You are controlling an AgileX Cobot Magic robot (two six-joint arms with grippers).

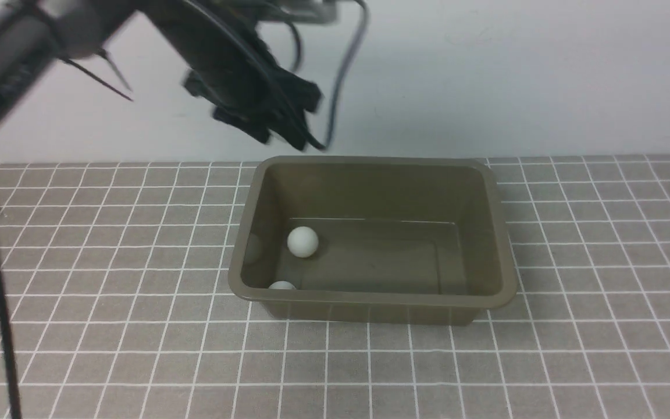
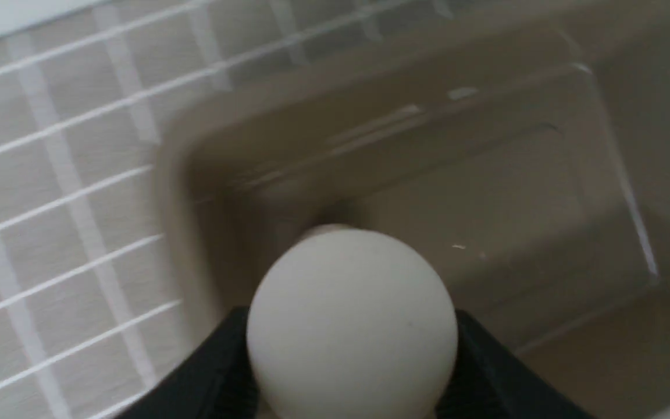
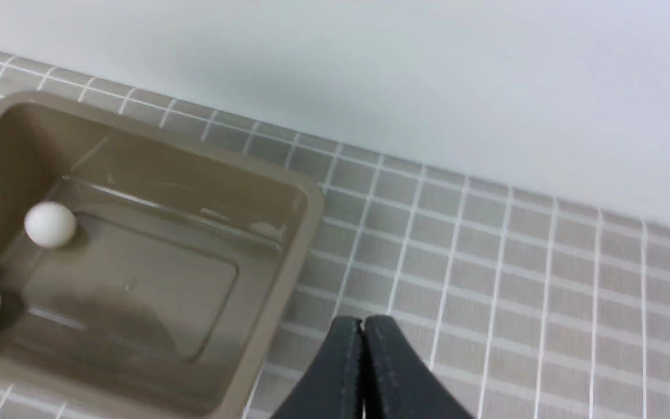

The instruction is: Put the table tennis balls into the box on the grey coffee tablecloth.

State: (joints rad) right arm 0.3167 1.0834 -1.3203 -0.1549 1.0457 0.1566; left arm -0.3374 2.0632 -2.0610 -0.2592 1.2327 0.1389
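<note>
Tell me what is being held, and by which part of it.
The left gripper holds a white ball by its opposite sides.

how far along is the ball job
Done: two small white balls lie inside the olive-brown plastic box. In hand: the left gripper grips another white ball. Left: releasing that one into the box.

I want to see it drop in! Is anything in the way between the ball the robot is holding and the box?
Nothing visible is in the way. The left gripper holds the ball up above the box, and the box's top is open. Two other balls lie inside, but there looks to be room.
</note>
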